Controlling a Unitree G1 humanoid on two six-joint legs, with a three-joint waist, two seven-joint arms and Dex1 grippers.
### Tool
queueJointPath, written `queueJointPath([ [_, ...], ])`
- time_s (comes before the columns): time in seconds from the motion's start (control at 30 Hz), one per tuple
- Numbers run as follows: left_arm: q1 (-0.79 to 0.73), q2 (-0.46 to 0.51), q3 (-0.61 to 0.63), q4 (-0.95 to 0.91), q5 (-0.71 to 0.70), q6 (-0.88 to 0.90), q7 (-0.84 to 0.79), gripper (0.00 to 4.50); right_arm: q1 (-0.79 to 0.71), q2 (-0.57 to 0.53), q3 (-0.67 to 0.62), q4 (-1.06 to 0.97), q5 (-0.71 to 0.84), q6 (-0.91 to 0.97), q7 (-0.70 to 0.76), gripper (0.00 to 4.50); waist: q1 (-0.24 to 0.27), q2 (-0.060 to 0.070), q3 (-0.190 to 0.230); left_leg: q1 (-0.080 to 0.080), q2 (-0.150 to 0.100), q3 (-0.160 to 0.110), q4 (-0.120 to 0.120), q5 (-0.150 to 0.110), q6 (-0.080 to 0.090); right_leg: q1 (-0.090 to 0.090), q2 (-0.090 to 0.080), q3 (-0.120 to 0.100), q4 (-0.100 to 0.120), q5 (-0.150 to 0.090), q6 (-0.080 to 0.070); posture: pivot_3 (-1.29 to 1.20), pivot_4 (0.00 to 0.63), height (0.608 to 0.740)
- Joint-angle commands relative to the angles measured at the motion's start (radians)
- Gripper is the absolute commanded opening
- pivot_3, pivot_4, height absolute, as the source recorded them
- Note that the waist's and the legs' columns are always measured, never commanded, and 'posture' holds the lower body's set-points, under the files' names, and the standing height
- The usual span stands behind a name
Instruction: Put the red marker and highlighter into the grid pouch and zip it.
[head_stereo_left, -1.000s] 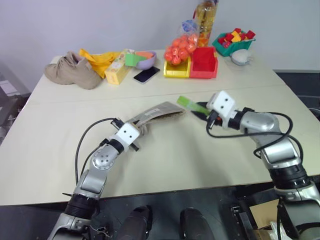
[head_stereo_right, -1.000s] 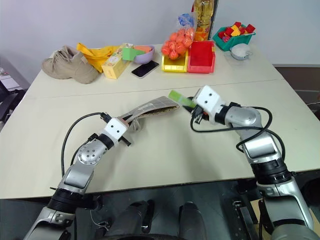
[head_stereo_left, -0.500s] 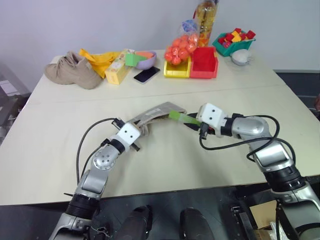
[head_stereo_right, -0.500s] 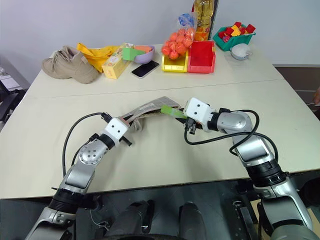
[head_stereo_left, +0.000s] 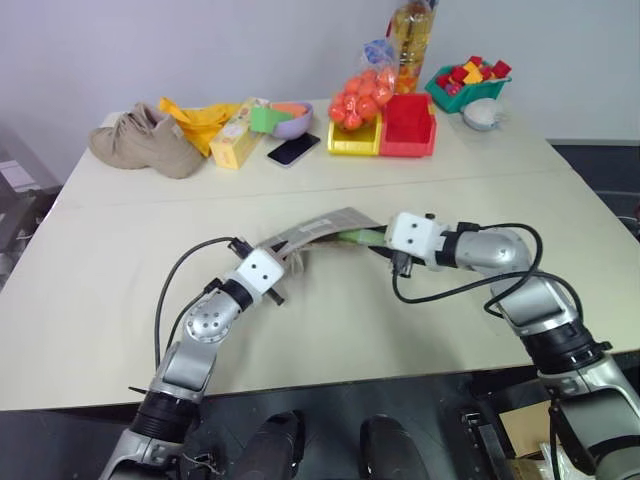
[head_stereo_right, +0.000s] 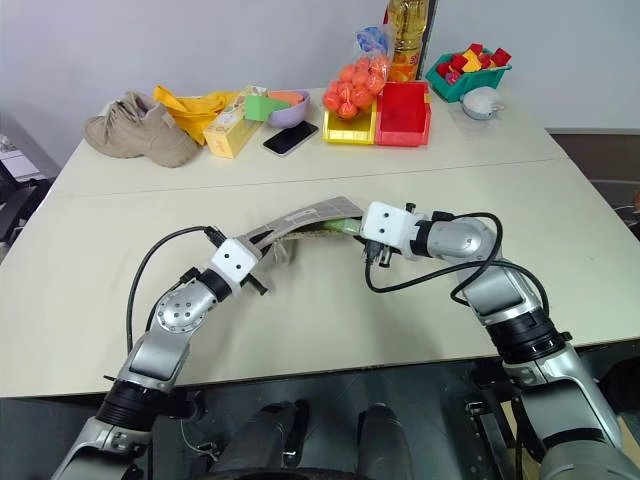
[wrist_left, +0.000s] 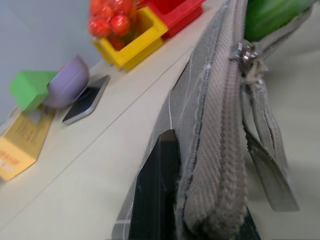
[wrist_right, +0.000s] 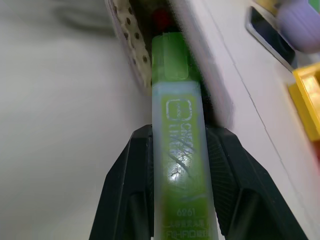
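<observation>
The left gripper is clamped on the near end of the grid pouch, pinching the fabric beside the zip. This grip lifts that end off the table and holds the pouch steady, so that its open mouth faces the other arm. In the left wrist view the zip slider sits partway along the track; the zip is therefore not yet closed.

The right gripper is closed around the highlighter, its two black fingers gripping the pale barrel on both sides. The green end of the highlighter points into the pouch opening and has entered it. The long axis is lined up with the pouch, which appears intended to let the barrel slide in without catching the edge.

A red tip shows inside the opening beyond the highlighter. It is probably the red marker, already stowed, though little of it is visible.

Judged stage: insertion of the highlighter; release and zipping remain.

Along the far edge of the table lie a tan shoe, a black phone, and yellow and red bins, well apart from the work.
</observation>
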Motion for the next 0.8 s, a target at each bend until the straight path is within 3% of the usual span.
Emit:
queueJointPath([
  [0.03, -0.002, 0.012, -0.020, -0.062, -0.010, -0.048, -0.032, 0.00, -0.055, -0.011, 0.034, -0.045, -0.068, -0.063, 0.016, 0.88, 0.000, 0.000, 0.000, 0.000, 0.000, 0.000, 0.000, 0.000, 0.000, 0.000, 0.000, 0.000, 0.000, 0.000, 0.000, 0.00, 0.150, 0.740],
  [0.3, -0.002, 0.012, -0.028, -0.070, -0.009, -0.043, -0.051, 0.00, -0.092, 0.032, 0.089, -0.074, -0.134, -0.090, 0.045, 0.88, 0.000, 0.000, 0.000, 0.000, 0.000, 0.000, 0.000, 0.000, 0.000, 0.000, 0.000, 0.000, 0.000, 0.000, 0.000, 0.00, 0.150, 0.740],
  [0.33, 0.000, 0.011, -0.024, -0.072, -0.012, -0.034, -0.049, 0.00, -0.093, 0.037, 0.082, -0.077, -0.131, -0.085, 0.043, 1.91, 0.001, 0.000, 0.000, 0.000, 0.000, 0.000, 0.000, 0.000, 0.000, 0.000, 0.000, 0.000, 0.000, 0.000, 0.000, 0.00, 0.150, 0.740],
  [0.5, -0.004, -0.011, 0.013, -0.071, -0.050, 0.023, -0.036, 0.00, -0.086, 0.063, -0.016, -0.116, -0.028, -0.036, 0.039, 4.37, 0.000, 0.000, 0.000, 0.000, 0.000, 0.000, 0.000, 0.000, 0.000, 0.000, 0.000, 0.000, 0.000, 0.000, 0.000, 0.00, 0.150, 0.740],
  [0.8, -0.092, -0.127, 0.107, -0.094, -0.229, 0.276, -0.008, 0.00, -0.001, 0.083, -0.328, -0.356, 0.512, 0.366, 0.124, 4.37, 0.007, -0.001, 0.000, 0.000, 0.000, -0.002, 0.001, 0.000, 0.000, 0.001, 0.000, -0.001, 0.000, 0.000, 0.000, 0.00, 0.150, 0.740],
])
